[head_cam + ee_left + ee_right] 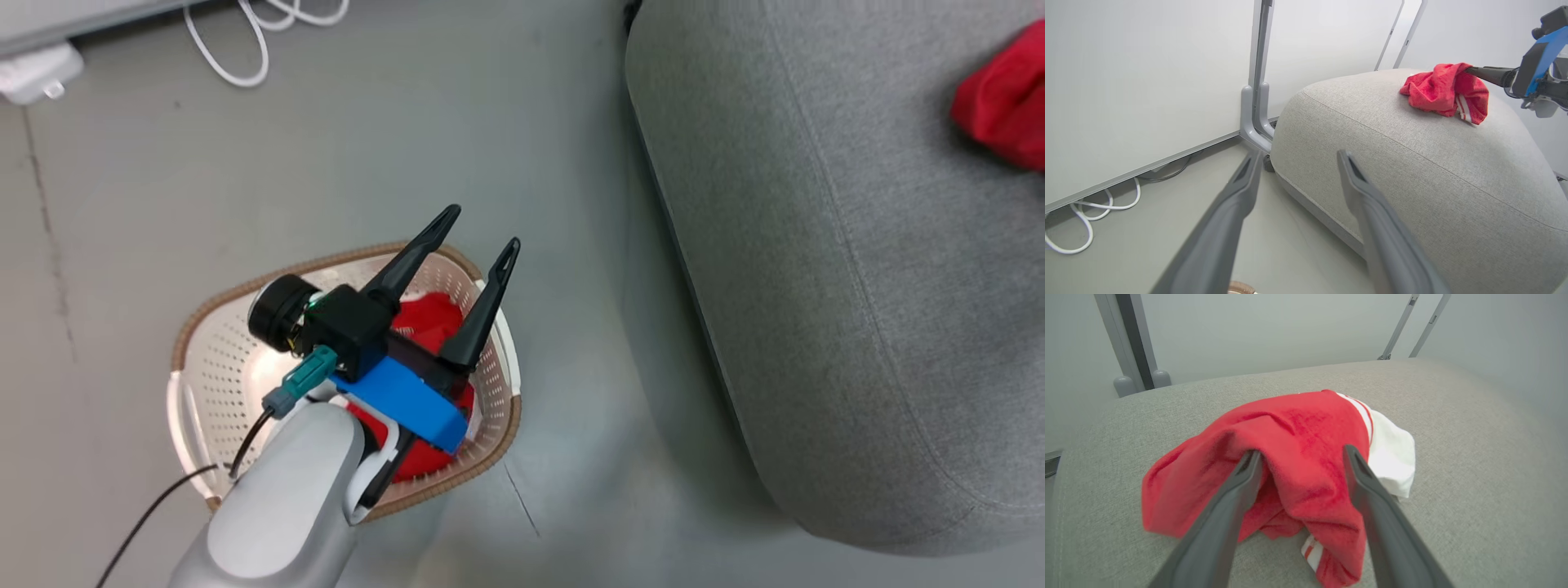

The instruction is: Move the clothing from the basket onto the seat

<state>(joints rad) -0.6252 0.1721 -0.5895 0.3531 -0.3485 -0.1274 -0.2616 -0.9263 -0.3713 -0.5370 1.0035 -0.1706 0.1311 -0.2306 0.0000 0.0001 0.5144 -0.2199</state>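
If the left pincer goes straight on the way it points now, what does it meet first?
Probably the seat, at its rounded near side; nothing shows between, though depth is unclear.

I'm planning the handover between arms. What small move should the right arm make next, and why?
Probably draw the right gripper straight back and up off the striped garment. Its jaws stand open, the garment lies on the seat, but fabric bunches between the fingers, so a sideways pull might drag it. Another red garment waits in the basket under the open left gripper.
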